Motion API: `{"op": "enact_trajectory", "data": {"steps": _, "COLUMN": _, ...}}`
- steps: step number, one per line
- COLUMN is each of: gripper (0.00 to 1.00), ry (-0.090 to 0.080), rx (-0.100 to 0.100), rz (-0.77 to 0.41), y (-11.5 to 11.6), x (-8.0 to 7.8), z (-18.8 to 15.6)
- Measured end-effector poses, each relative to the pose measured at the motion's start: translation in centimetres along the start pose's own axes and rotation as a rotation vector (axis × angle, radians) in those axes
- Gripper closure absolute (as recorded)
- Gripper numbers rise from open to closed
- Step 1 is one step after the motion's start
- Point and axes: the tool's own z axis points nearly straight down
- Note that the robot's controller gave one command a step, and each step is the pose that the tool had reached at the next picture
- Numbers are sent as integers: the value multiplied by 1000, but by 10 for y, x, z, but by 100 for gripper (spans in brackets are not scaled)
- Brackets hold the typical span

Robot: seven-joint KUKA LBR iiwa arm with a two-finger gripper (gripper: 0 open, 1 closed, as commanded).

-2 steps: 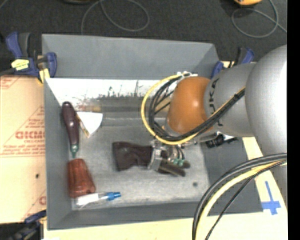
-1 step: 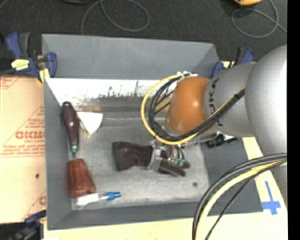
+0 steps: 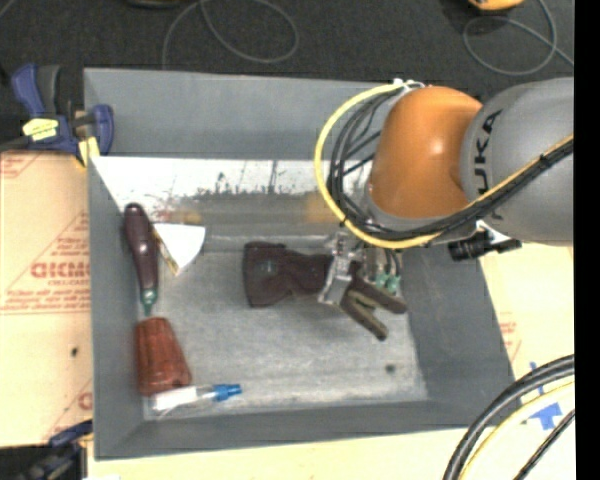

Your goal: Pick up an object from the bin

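The dark maroon lump [image 3: 275, 273], a blocky thing with a narrower neck pointing toward the right of the frame, lies at the middle of the bin's floor. It is the thing nearest the tool.

The grey metal bin [image 3: 280, 118] takes up most of the frame, its sloping walls running down to a flat grey floor. The arm [image 3: 525, 158], grey and thick, comes in from the right edge and hangs over the bin's upper right part. An orange cover [image 3: 420, 153] rounds off its wrist, and yellow and black cables [image 3: 330, 158] loop around the left side of that cover.

Below the cover the tool [image 3: 355, 293] sits low over the floor, just right of centre. Its metal part touches the neck end of the maroon lump, or lies just beside it. Whether the tool is spread or pressed together I cannot tell, and nothing can be made out as gripped in it.

Well apart from the tool, along the left side of the floor, lie the other things. A long dark-handled stick [image 3: 140, 248] with a greenish tip lies nearly straight up and down the frame. Below it a reddish-brown ridged cone [image 3: 158, 355] lies on its side. A white triangular scrap [image 3: 180, 245] lies just right of the stick, touching it or nearly so. A white pen with a blue end [image 3: 192, 397] lies at the lower left, just under the cone, along the near wall.
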Motion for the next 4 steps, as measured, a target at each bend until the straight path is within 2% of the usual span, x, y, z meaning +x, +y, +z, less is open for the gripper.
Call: {"op": "enact_trajectory", "data": {"steps": 4, "gripper": 100, "ry": 0, "rx": 2, "rz": -5, "y": -1, "x": 0, "z": 0}}
